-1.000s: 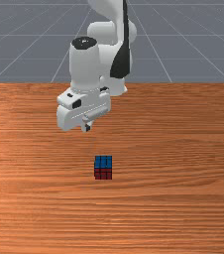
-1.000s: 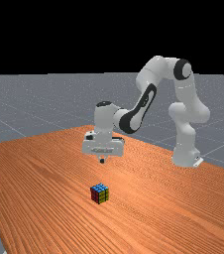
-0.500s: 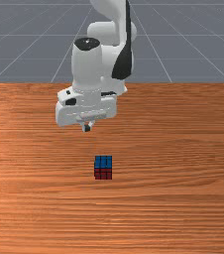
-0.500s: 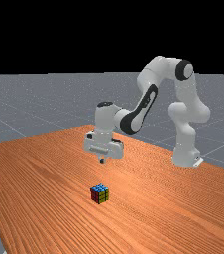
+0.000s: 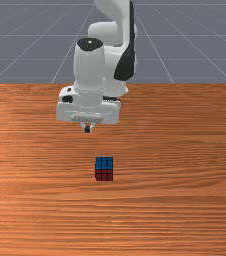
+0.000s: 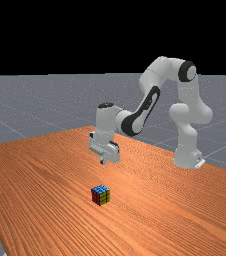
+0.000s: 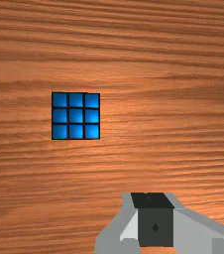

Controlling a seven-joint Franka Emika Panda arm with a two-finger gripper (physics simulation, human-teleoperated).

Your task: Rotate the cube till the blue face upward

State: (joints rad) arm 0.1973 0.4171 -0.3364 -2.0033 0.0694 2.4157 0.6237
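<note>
On the desk, beyond and below the closed, empty pincer, the cube sits blue up, probably light and stiff, so I'd pinch opposite sides mid-height

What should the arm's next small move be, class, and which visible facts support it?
Probably a slight rise of the gripper, leaving the cube alone. Its blue face already points upward, as the task wants, and the shut jaws hover clear of it, so a touch might only risk turning it away.
</note>
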